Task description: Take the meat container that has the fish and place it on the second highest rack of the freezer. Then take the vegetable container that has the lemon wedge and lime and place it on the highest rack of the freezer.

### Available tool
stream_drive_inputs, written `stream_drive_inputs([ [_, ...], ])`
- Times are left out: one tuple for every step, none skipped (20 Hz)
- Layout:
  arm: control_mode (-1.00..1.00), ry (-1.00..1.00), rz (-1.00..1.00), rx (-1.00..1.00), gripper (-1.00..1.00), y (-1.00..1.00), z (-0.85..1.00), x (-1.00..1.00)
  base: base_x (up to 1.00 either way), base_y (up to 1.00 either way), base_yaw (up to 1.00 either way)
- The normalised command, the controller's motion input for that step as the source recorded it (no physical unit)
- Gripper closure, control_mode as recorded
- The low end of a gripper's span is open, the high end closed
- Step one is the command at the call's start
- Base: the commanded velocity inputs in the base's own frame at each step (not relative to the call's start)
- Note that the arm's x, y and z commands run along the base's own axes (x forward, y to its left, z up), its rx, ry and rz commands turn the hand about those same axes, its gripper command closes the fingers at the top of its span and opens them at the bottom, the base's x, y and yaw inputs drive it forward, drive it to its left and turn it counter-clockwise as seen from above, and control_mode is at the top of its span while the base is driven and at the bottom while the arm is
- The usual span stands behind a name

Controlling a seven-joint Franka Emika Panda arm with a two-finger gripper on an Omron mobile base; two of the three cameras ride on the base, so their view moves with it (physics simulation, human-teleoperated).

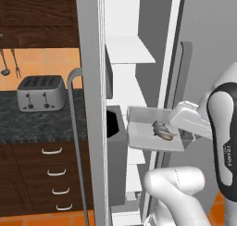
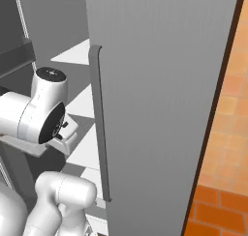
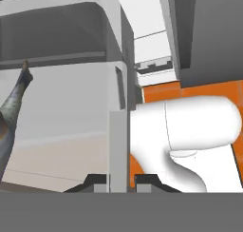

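While the gripper (image 3: 118,181) pinches the thin wall of the meat container (image 1: 139,136), centre of left base view, just outside the freezer | risk: tray tilts, fish (image 1: 163,130) slides out, or rim clips a shelf (image 1: 129,51) | smooth pale grey tray; slick tapered fish

1 fish (image 1: 163,130), 1 container (image 1: 139,132), 1 toaster (image 1: 40,92).

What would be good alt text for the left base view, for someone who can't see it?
The white robot arm's gripper holds a shallow pale grey container with a small grey fish in it, jaws shut on its rim, in front of the open freezer's white shelves. A silver four-slot toaster sits on the dark speckled counter at left.
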Motion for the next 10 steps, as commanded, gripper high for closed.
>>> stream_drive_inputs([
  [-1.00,0.04,-0.31,0.17,1.00,0.00,0.44,-0.03,0.00,0.00,0.00],
  [-1.00,0.06,-0.38,0.17,1.00,-0.02,0.44,0.00,0.00,0.00,0.00],
  [-1.00,0.07,-0.47,0.17,1.00,0.00,0.43,0.00,0.00,0.00,0.00],
  [-1.00,0.10,-0.50,0.14,1.00,0.00,0.27,0.00,0.00,0.00,0.00],
  [-1.00,0.11,-0.53,0.09,1.00,0.00,0.12,0.11,0.00,0.00,0.00],
  [-1.00,0.12,-0.54,0.05,1.00,0.04,0.00,0.26,0.00,0.00,0.00],
  [-1.00,0.12,-0.56,0.02,1.00,0.11,0.00,0.49,0.00,0.00,0.00],
  [-1.00,0.11,-0.57,0.01,1.00,0.11,0.00,0.54,0.00,0.00,0.00],
  [-1.00,0.03,-0.58,0.00,1.00,0.00,0.00,0.56,0.00,0.00,0.00],
  [-1.00,0.00,-0.58,0.00,1.00,0.00,0.00,0.51,0.00,0.00,0.00],
])
